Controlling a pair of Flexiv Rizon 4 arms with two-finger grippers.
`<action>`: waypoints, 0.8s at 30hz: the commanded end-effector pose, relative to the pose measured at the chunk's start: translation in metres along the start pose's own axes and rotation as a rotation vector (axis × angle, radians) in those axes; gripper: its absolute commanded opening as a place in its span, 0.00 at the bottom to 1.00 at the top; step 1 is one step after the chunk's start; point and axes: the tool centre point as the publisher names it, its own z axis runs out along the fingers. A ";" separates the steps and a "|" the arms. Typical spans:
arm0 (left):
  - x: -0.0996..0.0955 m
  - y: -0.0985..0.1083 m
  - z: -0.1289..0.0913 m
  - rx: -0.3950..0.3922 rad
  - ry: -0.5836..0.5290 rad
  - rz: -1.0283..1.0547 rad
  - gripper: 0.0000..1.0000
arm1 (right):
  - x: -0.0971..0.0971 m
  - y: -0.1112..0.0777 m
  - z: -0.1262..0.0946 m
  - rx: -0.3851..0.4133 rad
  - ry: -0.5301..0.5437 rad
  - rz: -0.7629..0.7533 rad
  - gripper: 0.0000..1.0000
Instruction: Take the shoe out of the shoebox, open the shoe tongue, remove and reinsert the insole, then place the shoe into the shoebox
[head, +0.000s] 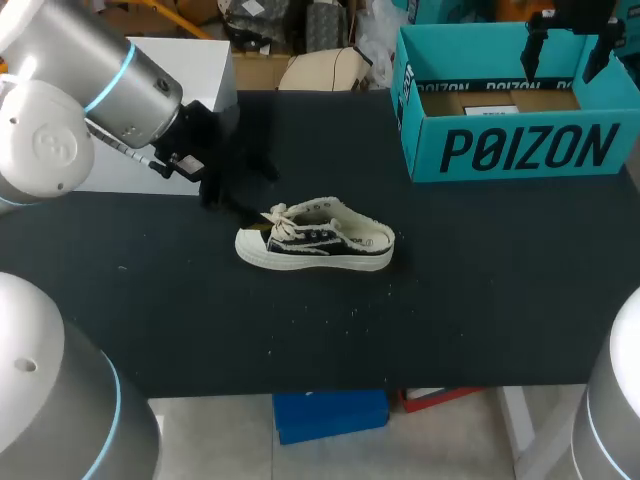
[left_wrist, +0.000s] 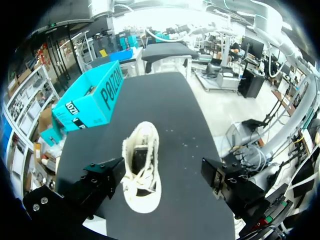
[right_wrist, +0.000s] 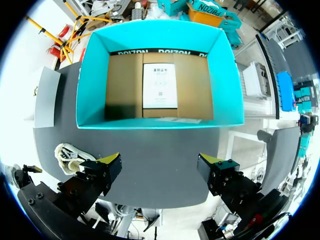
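Left claw (left_wrist: 162, 174) wide, just off the toe of the shoe (head: 315, 240). Right claw (right_wrist: 159, 165) wide, well away from shoe, over shoebox (head: 520, 150). Risk: the unbraced shoe likely slides or tips when the tongue is pulled.

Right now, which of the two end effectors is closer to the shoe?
The left end effector: the shoe lies just below it, while the right end effector hangs over the open box, away from the shoe.
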 end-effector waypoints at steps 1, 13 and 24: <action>0.004 0.004 0.002 0.054 -0.021 0.002 1.00 | 0.000 0.000 0.000 0.000 0.000 0.000 1.00; 0.021 0.035 -0.008 0.074 -0.049 0.024 1.00 | 0.000 0.000 0.000 0.000 0.000 0.000 1.00; 0.012 0.068 0.002 0.100 -0.130 -0.004 1.00 | 0.000 0.000 0.000 0.000 0.000 0.000 1.00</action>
